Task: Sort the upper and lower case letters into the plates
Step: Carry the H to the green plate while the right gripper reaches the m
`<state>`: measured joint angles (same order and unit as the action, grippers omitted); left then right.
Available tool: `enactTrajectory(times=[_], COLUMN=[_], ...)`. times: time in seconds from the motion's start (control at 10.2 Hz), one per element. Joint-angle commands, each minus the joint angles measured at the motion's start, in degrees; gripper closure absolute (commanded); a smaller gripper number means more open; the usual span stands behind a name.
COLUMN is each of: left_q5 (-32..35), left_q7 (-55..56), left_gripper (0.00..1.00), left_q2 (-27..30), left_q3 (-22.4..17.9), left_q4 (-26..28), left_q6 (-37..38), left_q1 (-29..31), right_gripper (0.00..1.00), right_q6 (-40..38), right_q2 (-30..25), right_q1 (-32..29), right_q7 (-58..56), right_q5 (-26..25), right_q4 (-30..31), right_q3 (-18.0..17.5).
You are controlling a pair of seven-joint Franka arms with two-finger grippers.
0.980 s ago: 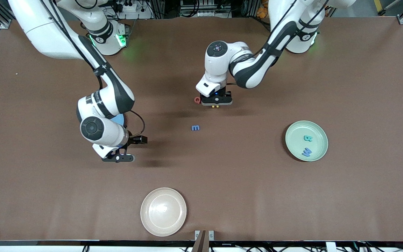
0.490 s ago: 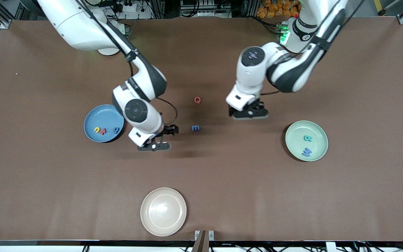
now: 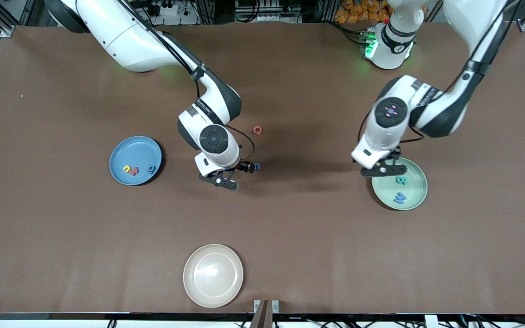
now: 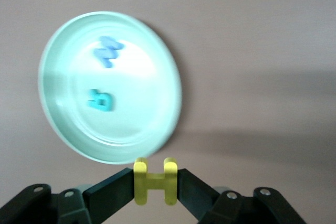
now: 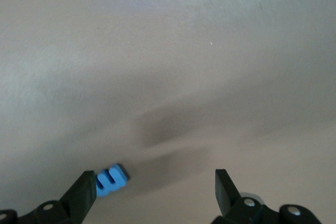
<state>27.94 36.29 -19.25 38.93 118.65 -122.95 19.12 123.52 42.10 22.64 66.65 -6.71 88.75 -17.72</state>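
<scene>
My left gripper [image 3: 383, 170] hangs over the rim of the mint green plate [image 3: 415, 184], shut on a yellow letter H [image 4: 153, 181]. In the left wrist view that plate [image 4: 142, 124] holds a teal R [image 4: 100, 100] and a blue letter [image 4: 107, 51]. My right gripper [image 3: 224, 181] is open over the table's middle, with a small blue letter [image 5: 111, 179] lying just beside one finger. A red Q [image 3: 257, 130] lies on the table farther from the camera. The blue plate [image 3: 128, 150] holds a yellow letter [image 3: 126, 169], a red one [image 3: 133, 171] and a blue one [image 3: 151, 169].
A cream-white plate [image 3: 213, 275] sits near the table's front edge, nothing in it. The brown table stretches between the plates. The arms' bases stand along the table's edge farthest from the camera.
The left arm lifted the yellow letter from beside the red Q and carried it to the mint plate. The right arm swung from over the blue plate to the blue letter in the middle.
</scene>
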Motion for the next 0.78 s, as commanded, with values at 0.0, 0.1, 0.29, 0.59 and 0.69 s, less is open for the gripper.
enactTrajectory(times=[0.0,0.1,0.29,0.59,0.69], left_q5=[1.2,1.2,1.8,1.8,1.2], left_q7=[-6.7,-6.7,-6.8,-6.1,-5.8], left_gripper=[1.0,1.0,1.0,1.0,1.0], left_q2=[-0.2,-2.0,-6.0,-9.7,-10.1], left_q3=[-4.7,-6.6,-11.6,-14.8,-15.9], left_q4=[0.6,-0.3,-2.0,-4.9,-5.5], left_q6=[-0.4,-2.0,-7.6,-8.4,-8.5], left_q1=[2.5,2.5,2.0,-0.8,-2.1], right_gripper=[0.0,0.0,0.0,0.0,0.0], right_q6=[0.6,0.6,0.5,0.7,0.8], right_q2=[4.2,4.6,4.6,5.2,5.8], right_q1=[2.4,2.6,4.2,5.1,5.2], right_q7=[11.5,15.8,24.3,34.1,36.4], right_q5=[-0.6,-0.8,-1.3,-5.1,-5.0], right_q4=[-5.9,-6.8,-6.8,-6.7,-6.7], right_q3=[0.1,0.1,0.1,0.1,0.1])
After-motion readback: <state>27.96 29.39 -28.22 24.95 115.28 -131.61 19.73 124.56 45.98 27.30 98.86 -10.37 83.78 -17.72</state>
